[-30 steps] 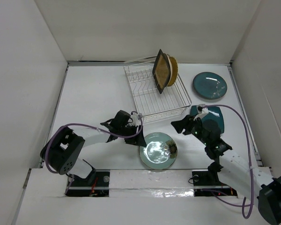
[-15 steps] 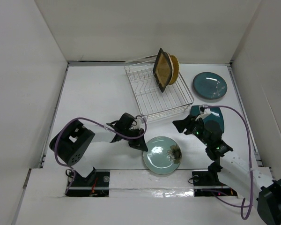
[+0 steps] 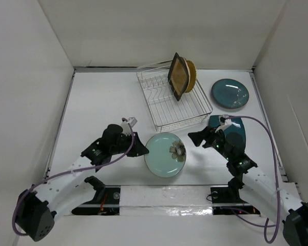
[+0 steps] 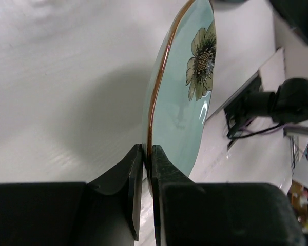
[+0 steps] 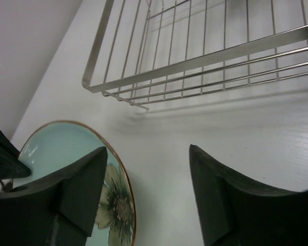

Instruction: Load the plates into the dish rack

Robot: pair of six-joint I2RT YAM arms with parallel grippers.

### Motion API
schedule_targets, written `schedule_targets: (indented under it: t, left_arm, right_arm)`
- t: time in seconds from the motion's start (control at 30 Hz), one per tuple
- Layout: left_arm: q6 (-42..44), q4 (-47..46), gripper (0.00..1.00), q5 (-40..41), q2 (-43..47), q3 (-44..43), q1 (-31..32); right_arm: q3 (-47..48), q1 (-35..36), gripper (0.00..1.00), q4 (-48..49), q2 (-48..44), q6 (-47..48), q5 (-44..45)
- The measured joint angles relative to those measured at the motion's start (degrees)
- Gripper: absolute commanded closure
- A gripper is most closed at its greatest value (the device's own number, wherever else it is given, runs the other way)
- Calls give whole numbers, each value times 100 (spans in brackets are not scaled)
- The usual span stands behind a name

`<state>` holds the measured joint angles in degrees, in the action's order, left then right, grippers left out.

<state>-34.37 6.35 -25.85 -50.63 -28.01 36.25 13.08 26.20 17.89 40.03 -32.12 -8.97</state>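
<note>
Top external view: the left hand (image 3: 142,150) is pinched shut on the left rim of the pale green plate (image 3: 166,154), which is tilted up off the tabletop (image 3: 102,97) with its flower face turned up and to the right. It sits just in front of the dish rack (image 3: 164,110), near that rack's front edge. From the left wrist the two fingers clamp the brown-edged rim and the plate is held at a tilt; whether its lower edge touches the tabletop I cannot tell.

The right hand (image 3: 195,138) hangs just right of this plate with its jaws wide apart, holding nothing.

In the rack's far right corner stand the square mustard plate (image 3: 177,77) and a tan plate (image 3: 191,76) behind it. Two teal plates lie flat to the right — the round one (image 3: 230,94) beside the rack and the square one (image 3: 235,132) partly under the right arm.
</note>
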Motion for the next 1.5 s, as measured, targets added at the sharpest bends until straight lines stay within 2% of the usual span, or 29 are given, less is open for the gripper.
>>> schedule_targets:
  t: [0.07, 0.17, 0.43, 0.53, 0.63, 0.67, 0.7, 0.73, 0.77, 0.87, 0.9, 0.93, 1.0, 1.03, 1.1, 1.13, 1.23, 1.4, 1.5]
  left_arm:
    - [-48, 90, 100, 155, 426, -61, -109]
    - [-98, 136, 100, 295, 772, -168, -155]
    - [-114, 166, 100, 291, 855, -706, -160]
    - [-61, 164, 100, 251, 855, -925, -160]
    - [28, 153, 100, 243, 898, -1064, -160]
    - [76, 153, 100, 254, 916, -1071, -162]
    - [114, 164, 100, 260, 920, -1071, -162]
    - [179, 173, 100, 289, 911, -1071, -162]
    - [267, 186, 100, 339, 903, -1071, -160]
    - [581, 372, 100, 901, 927, -1102, -321]
    - [669, 358, 91, 1019, 962, -1117, -319]
    - [748, 374, 72, 1130, 1001, -1126, -297]
    - [874, 271, 57, 1421, 1078, -1150, -269]
    - [931, 212, 43, 1558, 1134, -1189, -240]
    - [1040, 83, 32, 1882, 1390, -1276, -205]
    - [1082, 66, 23, 2074, 1563, -1325, -188]
    - [1300, 2, 16, 2824, 2234, -1408, -186]
    - [1604, -44, 17, 3891, 3073, -1353, -201]
    - [1694, -37, 19, 3969, 3154, -1132, -214]
  right_arm:
    - [83, 50, 11, -94, -83, 2, -96]
    - [321, 168, 3, -118, -98, 57, -361]
    - [1029, 216, 1, -15, 599, 188, -1119]
    - [1058, 258, 4, 92, 951, 181, -1443]
    - [1082, 317, 19, 387, 1373, 70, -1856]
    - [1099, 339, 37, 551, 1528, 11, -2041]
    - [1139, 369, 48, 758, 1700, -72, -2284]
    - [1200, 435, 67, 874, 1851, -94, -2481]
    - [1263, 505, 97, 1012, 1976, -146, -2638]
    - [1408, 522, 100, 1213, 2179, -369, -3014]
    - [1480, 527, 100, 1270, 2288, -442, -3069]
    - [1558, 525, 100, 1329, 2378, -479, -3088]
    - [1840, 579, 100, 1309, 2555, -487, -3088]
    - [1971, 627, 100, 1283, 2643, -496, -3036]
    - [2304, 697, 100, 1202, 2844, -503, -2833]
    - [2533, 710, 100, 1106, 2968, -494, -2712]
    - [3432, 719, 100, 721, 3383, -337, -2249]
    - [5165, 688, 100, -59, 4081, 518, -778]
    - [6207, 688, 100, -566, 4566, 1189, 455]
